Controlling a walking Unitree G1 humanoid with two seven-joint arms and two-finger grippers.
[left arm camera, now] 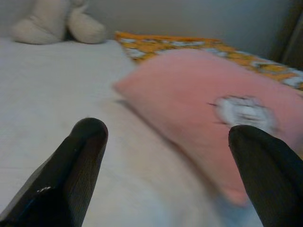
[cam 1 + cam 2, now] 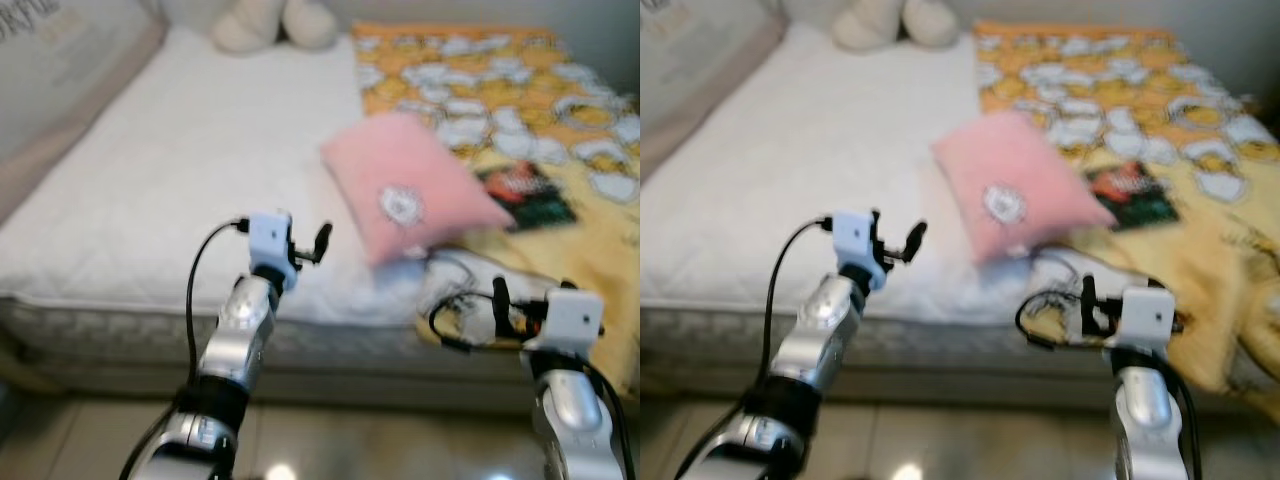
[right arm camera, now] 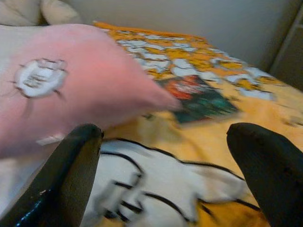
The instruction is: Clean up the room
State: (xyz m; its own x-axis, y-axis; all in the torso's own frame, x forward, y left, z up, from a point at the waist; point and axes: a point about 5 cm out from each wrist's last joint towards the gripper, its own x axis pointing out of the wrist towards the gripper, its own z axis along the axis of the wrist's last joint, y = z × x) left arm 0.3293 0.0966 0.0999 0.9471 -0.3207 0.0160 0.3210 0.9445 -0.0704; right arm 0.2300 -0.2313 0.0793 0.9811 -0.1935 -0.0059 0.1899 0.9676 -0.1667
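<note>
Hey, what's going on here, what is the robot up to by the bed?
The robot stands at the edge of the bed, both arms raised over it. The left gripper and right gripper are open and hold nothing. A pink pillow lies ahead between them, partly on a yellow patterned blanket, with a dark book beside it.

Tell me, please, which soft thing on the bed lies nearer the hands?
The pink pillow, lying just ahead of both hands; the cream plush toy sits far back at the bed's head.
</note>
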